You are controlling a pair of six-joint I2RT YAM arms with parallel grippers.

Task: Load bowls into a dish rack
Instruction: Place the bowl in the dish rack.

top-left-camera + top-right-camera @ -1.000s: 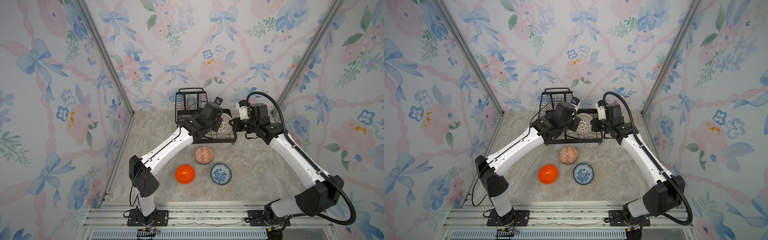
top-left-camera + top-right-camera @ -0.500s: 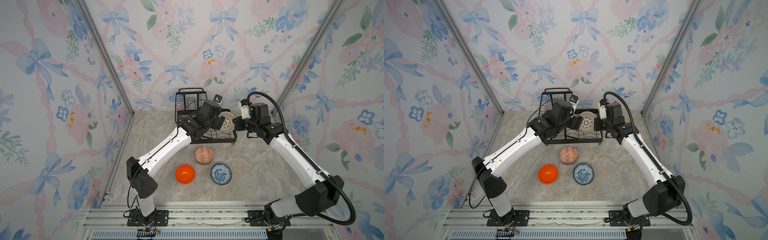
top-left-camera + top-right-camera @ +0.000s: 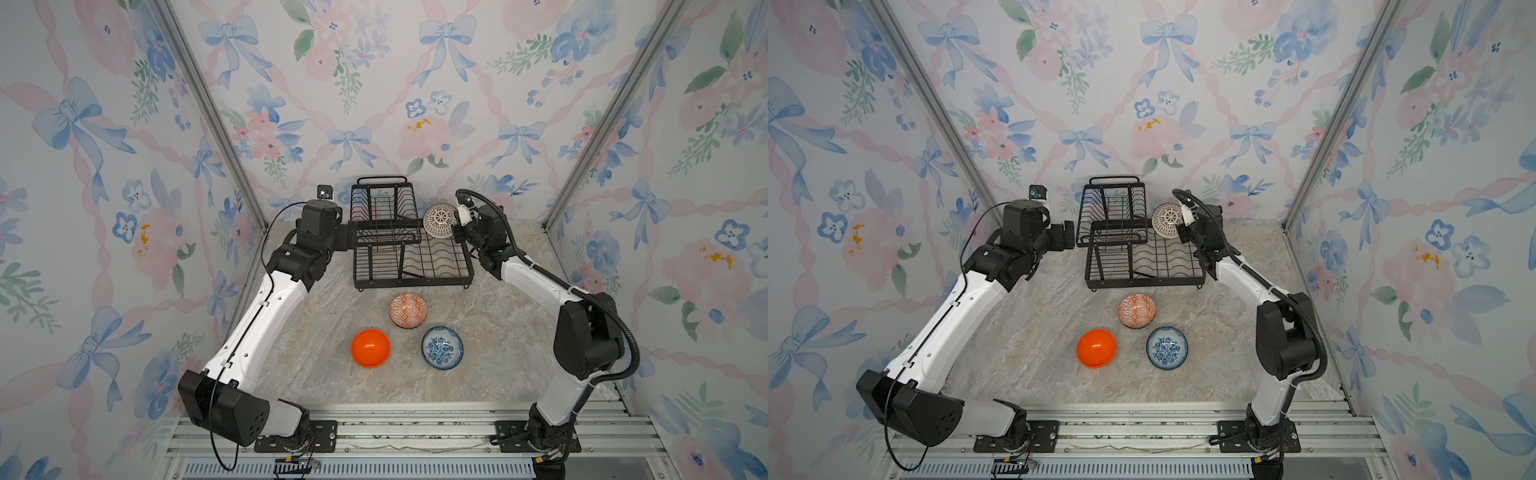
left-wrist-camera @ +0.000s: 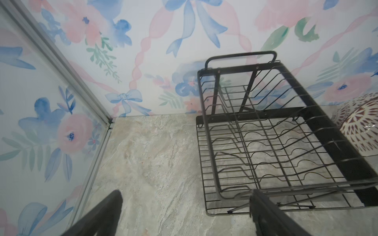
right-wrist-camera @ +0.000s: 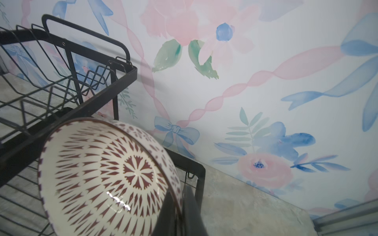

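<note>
Four bowls total, one in hand. Lattice bowl [image 5: 106, 175] stands on edge, tilted, over the back corner of the dish rack [image 3: 413, 284] on the right arm's side, just beside the raised basket. I cannot tell whether its lower edge touches the tray wires yet. Right gripper [image 5: 179, 196] is clamped on its rim, one finger inside and one outside.

It looks like glazed ceramic: stiff, probably fairly heavy for its size, slick, and likely to chip if knocked against the metal wire. A rim pinch is the sensible hold. The curved wall gives nothing else to grab, and gloss means it could swivel in the pinch, so a slow tilt into a wavy slot seems wise.

Three more bowls sit upright on the tabletop [image 3: 316, 332] in front of the rack, apart from it:
- geometric bowl [image 3: 408, 310], nearest the rack's front rail
- blue floral bowl [image 3: 442, 347], farther out
- plain orange bowl [image 3: 370, 348], farther out, beside the blue one

Same judgement for these: take each at the rim. The orange one is very glossy and its material is unclear, so it may be lighter.

Left gripper [image 4: 185, 194] has its jaws wide apart and empty, at the rack's side toward the left arm. One finger looks very near the edge wire; I cannot tell if it touches.
</note>
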